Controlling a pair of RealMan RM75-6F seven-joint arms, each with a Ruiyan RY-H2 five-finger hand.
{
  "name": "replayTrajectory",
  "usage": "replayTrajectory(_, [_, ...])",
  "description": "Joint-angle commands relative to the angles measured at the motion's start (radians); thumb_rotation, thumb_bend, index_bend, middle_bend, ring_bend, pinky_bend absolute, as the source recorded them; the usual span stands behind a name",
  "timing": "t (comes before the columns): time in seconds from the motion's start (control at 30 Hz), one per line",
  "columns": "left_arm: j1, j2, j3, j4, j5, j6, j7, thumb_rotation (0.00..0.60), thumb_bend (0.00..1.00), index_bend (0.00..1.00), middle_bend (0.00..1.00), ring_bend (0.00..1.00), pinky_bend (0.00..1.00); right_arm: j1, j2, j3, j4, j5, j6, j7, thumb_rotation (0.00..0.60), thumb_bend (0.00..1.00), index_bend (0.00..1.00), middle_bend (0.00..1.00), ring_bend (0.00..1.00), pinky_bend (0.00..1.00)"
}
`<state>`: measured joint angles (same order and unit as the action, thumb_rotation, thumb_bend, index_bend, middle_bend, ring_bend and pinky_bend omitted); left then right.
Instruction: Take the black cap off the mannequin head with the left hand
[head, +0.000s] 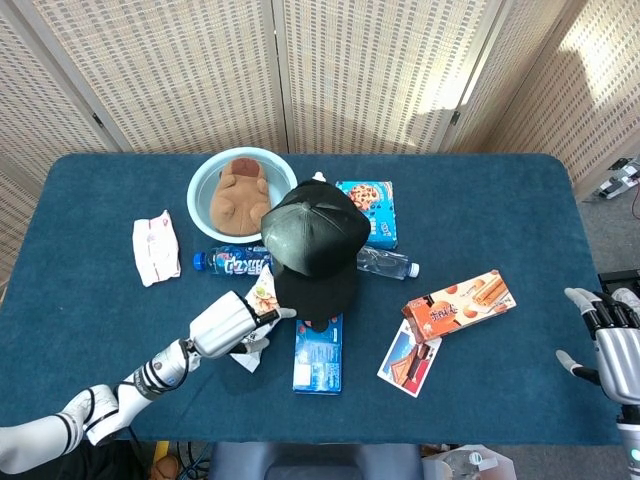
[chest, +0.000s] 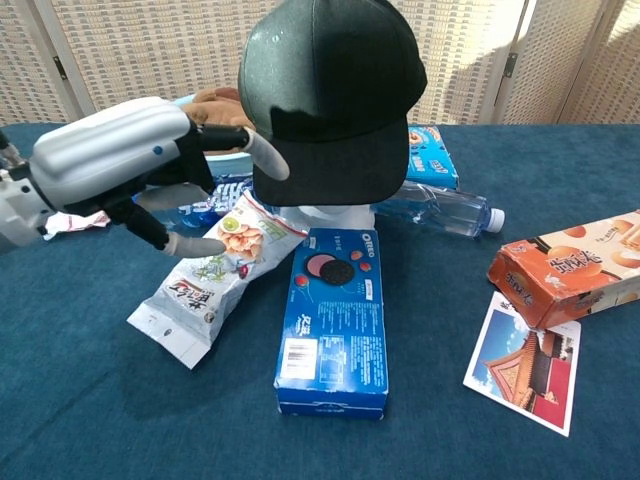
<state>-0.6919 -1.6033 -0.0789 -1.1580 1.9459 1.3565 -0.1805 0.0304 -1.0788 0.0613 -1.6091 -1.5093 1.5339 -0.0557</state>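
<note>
Woven screens back a blue-covered table (head: 90, 200) crowded with snacks. Over it the left hand (head: 228, 324) hangs with fingers spread and nothing in them, one fingertip almost at the brim of the black cap (head: 316, 245), above a snack bag (chest: 205, 282). No grasp is made: the cap sits fully on the mannequin head (chest: 325, 214), whose pale base shows under the brim, beside a blue cookie box (chest: 333, 318) and a water bottle (chest: 445, 210). Closing on the brim and lifting remain to do. Far off, the right hand (head: 614, 342) idles empty, fingers apart.
</note>
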Motion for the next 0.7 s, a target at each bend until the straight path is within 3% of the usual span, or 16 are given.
replayTrajectory(0.03, [-0.029,-0.046,-0.002,0.047,-0.008,0.013,-0.014,0.600,0.17,0.30,1.00,1.00,1.00,0.000,-0.001,-0.001,0.001,0.000,-0.002,0.000,0.600,0.06,0.17,0.21,0.15,0.22])
replayTrajectory(0.7, [-0.122,-0.252,-0.028,0.275,-0.099,0.057,-0.048,0.600,0.17,0.31,1.00,1.00,1.00,-0.010,0.000,0.000,0.025,0.026,-0.012,0.027,0.600,0.06,0.17,0.21,0.15,0.22])
